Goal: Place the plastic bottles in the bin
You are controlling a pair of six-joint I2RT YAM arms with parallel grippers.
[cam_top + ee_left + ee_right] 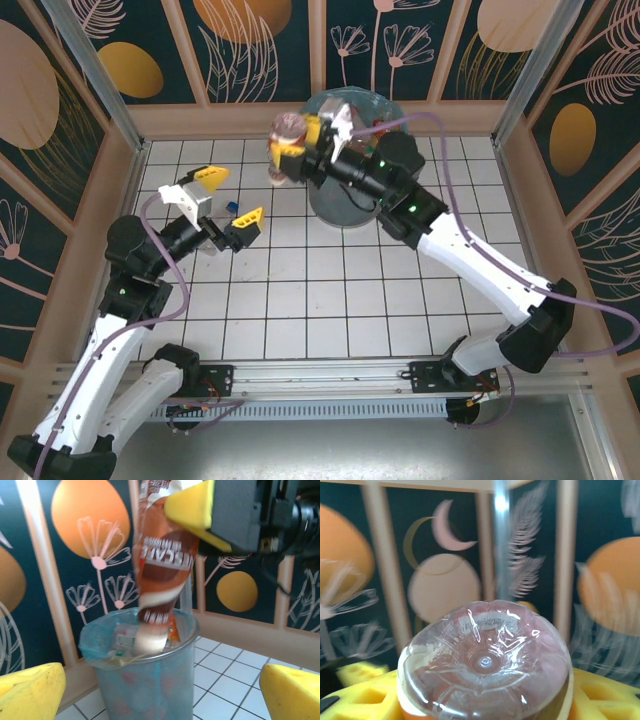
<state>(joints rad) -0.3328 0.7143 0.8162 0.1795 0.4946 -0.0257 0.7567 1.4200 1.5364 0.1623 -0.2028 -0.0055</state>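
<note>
A white-tiled table (330, 300) is enclosed by dark blue walls (350, 75) painted with orange discs and pale plants.

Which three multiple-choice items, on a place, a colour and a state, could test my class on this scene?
1. Where is the orange-labelled plastic bottle? A lying on the tiles; B in the right gripper, by the bin; C in the left gripper.
2. What colour is the bin's liner? A black; B light blue; C red.
3. How stands the left gripper? A open, empty; B shut; C clamping a bottle.
Key: B, yellow fingers flank it; B, blue film folds over the rim; A, its fingers spread apart.
</note>
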